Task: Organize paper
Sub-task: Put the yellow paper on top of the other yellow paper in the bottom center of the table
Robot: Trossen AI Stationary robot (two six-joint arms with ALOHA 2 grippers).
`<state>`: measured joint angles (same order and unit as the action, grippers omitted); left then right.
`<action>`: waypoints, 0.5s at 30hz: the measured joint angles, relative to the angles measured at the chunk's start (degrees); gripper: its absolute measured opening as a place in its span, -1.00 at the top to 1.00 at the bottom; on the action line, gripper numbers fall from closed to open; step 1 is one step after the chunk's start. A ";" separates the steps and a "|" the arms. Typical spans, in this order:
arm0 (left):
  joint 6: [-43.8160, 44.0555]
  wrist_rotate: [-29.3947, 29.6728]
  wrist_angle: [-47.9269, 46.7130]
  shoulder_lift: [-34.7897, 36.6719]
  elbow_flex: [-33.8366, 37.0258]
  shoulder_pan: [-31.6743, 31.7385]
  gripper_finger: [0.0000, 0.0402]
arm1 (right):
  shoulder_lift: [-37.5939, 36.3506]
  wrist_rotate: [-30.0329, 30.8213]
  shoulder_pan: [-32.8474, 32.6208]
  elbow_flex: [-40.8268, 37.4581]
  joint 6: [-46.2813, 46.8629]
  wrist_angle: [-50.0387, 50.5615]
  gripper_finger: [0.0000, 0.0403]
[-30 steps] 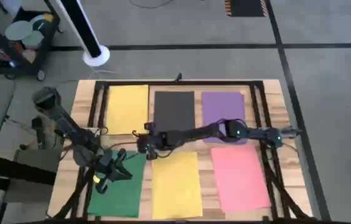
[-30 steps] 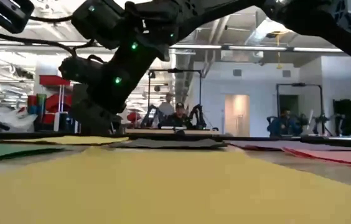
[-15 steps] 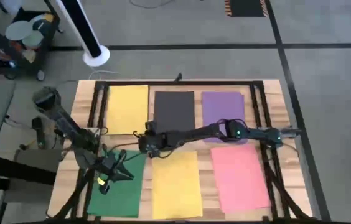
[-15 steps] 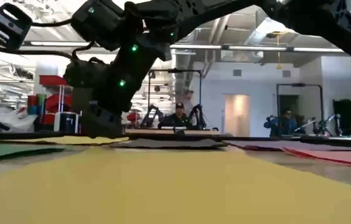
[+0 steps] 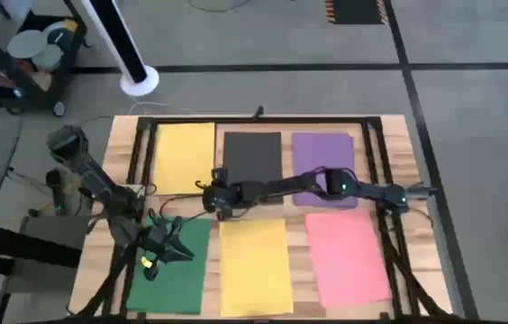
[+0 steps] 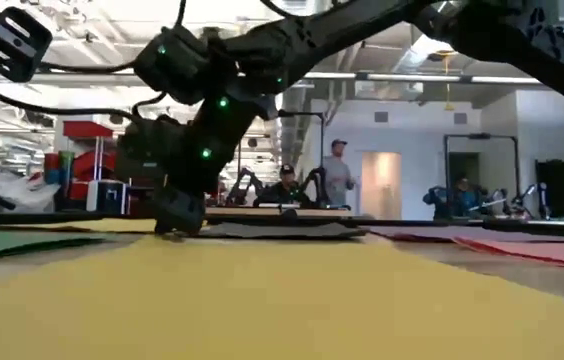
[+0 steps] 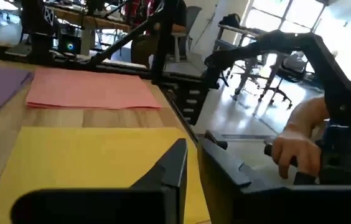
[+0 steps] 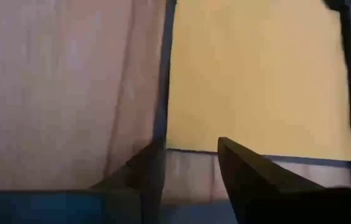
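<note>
Six sheets of paper lie flat on the wooden table in two rows. The far row holds a yellow sheet (image 5: 183, 157), a dark grey sheet (image 5: 252, 158) and a purple sheet (image 5: 323, 160). The near row holds a green sheet (image 5: 169, 270), a second yellow sheet (image 5: 254, 265) and a pink sheet (image 5: 347, 256). My right gripper (image 5: 209, 200) reaches across from the right. It is open and slants down, low over the wood by the near corners of the far yellow and dark grey sheets (image 8: 189, 146). My left gripper (image 5: 175, 245) is shut, level and empty above the middle of the green sheet. My right gripper's fingertips (image 6: 177, 228) stand down at table height beside the far yellow sheet's near edge (image 8: 250, 149). Whether they touch the wood or a sheet I cannot tell. Nothing is between the fingers.
A black frame (image 5: 146, 126) runs around the tabletop. A person's hand (image 7: 294, 149) shows beyond the table's right side in the left wrist view, and people stand in the room behind (image 6: 337, 175). A cart (image 5: 29, 54) and a white pole base (image 5: 139, 79) stand off the far left.
My right gripper has sunk toward the table and gone a little toward the far edge, off the near yellow sheet's far end. The sheets lie as before.
</note>
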<state>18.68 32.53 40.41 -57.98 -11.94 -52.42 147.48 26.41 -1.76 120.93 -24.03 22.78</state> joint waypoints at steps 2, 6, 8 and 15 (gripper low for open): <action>-0.23 0.00 -0.01 0.00 0.01 0.00 0.82 | -0.01 -0.45 0.04 -0.03 0.00 -0.48 0.30; 0.04 -0.02 -0.01 0.00 0.00 0.00 0.82 | -0.01 -2.26 0.42 -0.03 0.14 -0.94 0.31; 0.43 -0.09 -0.03 0.00 0.00 0.00 0.82 | -0.02 -2.52 0.31 -0.03 0.15 -1.00 0.31; 1.13 -0.33 -0.78 0.00 0.01 0.00 0.82 | -0.02 -2.82 -0.54 -0.05 0.35 -2.23 0.31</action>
<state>19.81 32.21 39.63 -57.98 -11.93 -52.42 147.46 23.59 -2.29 120.88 -23.68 20.54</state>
